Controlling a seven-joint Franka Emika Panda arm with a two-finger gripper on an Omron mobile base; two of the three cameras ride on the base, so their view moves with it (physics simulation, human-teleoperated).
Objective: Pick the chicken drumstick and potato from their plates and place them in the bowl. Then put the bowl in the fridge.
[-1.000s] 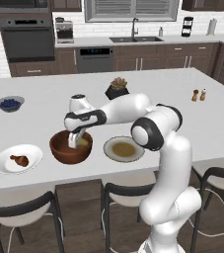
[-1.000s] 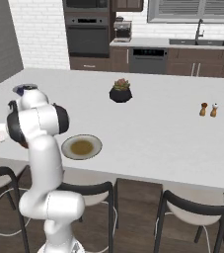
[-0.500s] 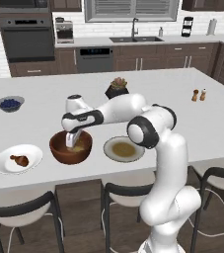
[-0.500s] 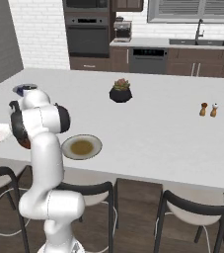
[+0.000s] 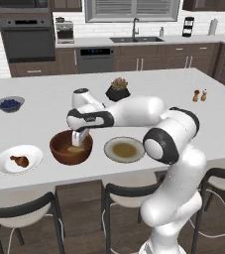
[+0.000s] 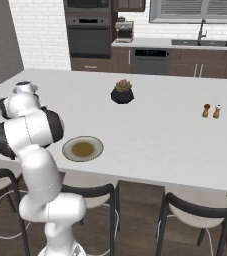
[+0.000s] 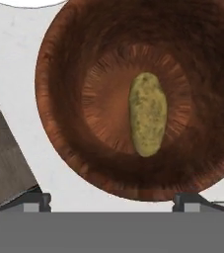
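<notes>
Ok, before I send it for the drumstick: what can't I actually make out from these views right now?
- Right base view: the bowl and the white plate are hidden behind the arm's own links at the left edge.
- Left base view: the potato in the bowl is partly covered by the hand.
- Hand view: the fingertips are cut off at the bottom.

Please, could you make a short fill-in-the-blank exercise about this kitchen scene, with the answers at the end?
1. The potato lies inside the ____.
2. The drumstick lies on the ____ plate.
3. The hand hangs above the bowl with its fingers ____.
4. The plate with the tan centre holds ____ food.

Answers: bowl; white; open; no
</notes>
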